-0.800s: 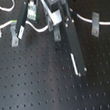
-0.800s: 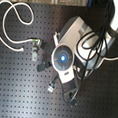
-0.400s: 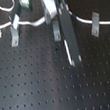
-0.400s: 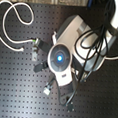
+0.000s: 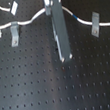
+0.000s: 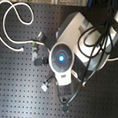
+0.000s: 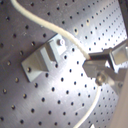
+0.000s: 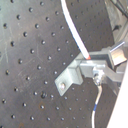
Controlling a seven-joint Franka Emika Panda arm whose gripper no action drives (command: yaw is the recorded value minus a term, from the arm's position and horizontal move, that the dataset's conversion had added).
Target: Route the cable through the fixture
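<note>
cable (image 5: 35,17): I see the white cord draped across the perforated board (image 5: 56,91), blue band at 2 o'clock of the arm in the first exterior view | grey clip (image 7: 42,60): touching the cable | gripper (image 8: 95,70): I see fingers pinching the cable

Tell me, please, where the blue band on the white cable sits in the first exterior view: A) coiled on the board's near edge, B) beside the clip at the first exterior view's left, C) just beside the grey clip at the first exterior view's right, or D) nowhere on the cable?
C: in the first exterior view the blue band lies on the cable just short of the right-hand grey clip.
</note>
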